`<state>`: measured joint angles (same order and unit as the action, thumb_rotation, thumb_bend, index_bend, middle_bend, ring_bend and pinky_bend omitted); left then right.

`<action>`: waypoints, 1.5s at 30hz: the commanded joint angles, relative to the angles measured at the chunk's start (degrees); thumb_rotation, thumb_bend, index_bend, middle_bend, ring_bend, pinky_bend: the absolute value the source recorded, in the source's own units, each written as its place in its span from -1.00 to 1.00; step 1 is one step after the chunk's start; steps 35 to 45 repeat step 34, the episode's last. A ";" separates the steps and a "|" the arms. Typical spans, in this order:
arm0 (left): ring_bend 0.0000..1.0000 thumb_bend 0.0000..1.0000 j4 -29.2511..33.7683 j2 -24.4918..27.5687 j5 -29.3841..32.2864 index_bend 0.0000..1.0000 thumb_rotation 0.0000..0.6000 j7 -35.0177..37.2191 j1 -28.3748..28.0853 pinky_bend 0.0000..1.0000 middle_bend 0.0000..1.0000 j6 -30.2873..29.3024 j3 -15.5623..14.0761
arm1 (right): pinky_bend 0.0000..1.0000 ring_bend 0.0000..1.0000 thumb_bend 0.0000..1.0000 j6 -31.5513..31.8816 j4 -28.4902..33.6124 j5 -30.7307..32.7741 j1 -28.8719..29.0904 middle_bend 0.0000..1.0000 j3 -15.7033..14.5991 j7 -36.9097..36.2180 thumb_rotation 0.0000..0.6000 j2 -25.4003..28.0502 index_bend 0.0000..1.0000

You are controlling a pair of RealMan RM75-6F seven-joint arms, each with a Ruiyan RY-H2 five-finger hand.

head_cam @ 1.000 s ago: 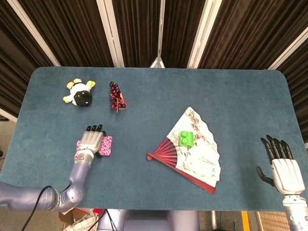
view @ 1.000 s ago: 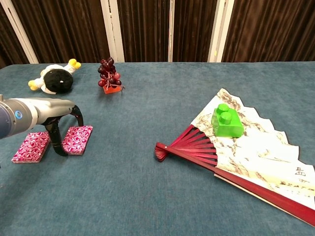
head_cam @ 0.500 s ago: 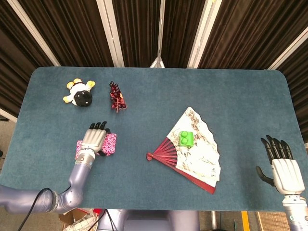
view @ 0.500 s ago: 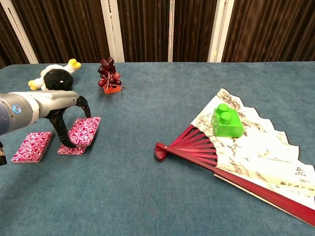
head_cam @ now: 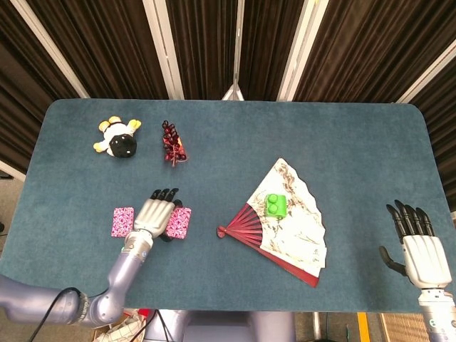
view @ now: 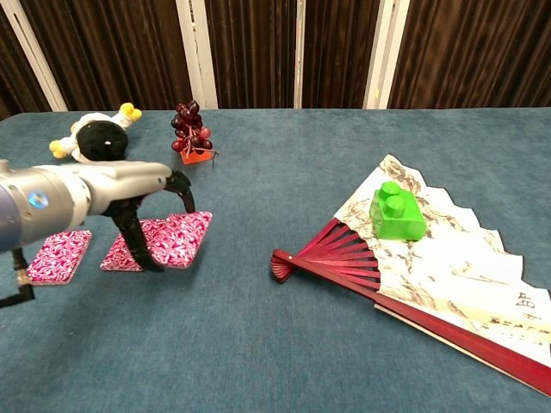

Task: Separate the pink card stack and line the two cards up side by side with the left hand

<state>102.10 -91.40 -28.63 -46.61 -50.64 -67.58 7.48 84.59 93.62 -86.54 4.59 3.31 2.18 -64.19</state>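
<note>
One pink patterned card point(head_cam: 122, 221) point(view: 58, 255) lies flat at the table's front left. To its right, my left hand point(head_cam: 158, 212) point(view: 151, 198) grips a second pink card point(head_cam: 180, 222) point(view: 184, 237) between thumb and fingers, low over the cloth. In the chest view another pink patch point(view: 122, 250) shows behind the thumb; I cannot tell whether it is a separate card. My right hand point(head_cam: 417, 246) hovers over the table's front right corner, fingers spread, holding nothing. It shows only in the head view.
A black and white plush toy point(head_cam: 117, 139) point(view: 95, 138) and a bunch of dark grapes point(head_cam: 172, 142) point(view: 191, 129) lie behind the cards. An open paper fan point(head_cam: 296, 231) point(view: 448, 267) with a green block point(head_cam: 276, 205) point(view: 396, 212) on it lies to the right on the blue table point(head_cam: 320, 135).
My left hand has moved right with one pink card, widening the gap from the card left lying at the left. The right hand has not moved.
</note>
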 commanded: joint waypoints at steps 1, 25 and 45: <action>-1.00 -0.20 -2.46 -2.82 2.05 0.01 1.00 -0.87 -1.05 -0.98 -1.00 -0.10 0.82 | -0.90 -1.00 -0.27 -0.01 -0.04 0.01 0.01 -1.00 0.02 -0.05 1.00 0.02 -1.00; -1.00 -0.53 11.95 15.03 -21.18 -0.92 1.00 11.00 12.30 -0.98 -1.00 -12.29 -9.11 | -0.90 -1.00 -0.27 0.11 -0.44 0.15 -0.04 -1.00 0.07 1.26 1.00 -0.29 -1.00; -1.00 -0.56 5.69 23.73 -44.57 -0.99 1.00 22.17 25.58 -0.99 -1.00 -25.23 -20.66 | -0.90 -1.00 -0.27 0.53 -0.28 0.36 -0.17 -1.00 0.23 3.09 1.00 -0.71 -1.00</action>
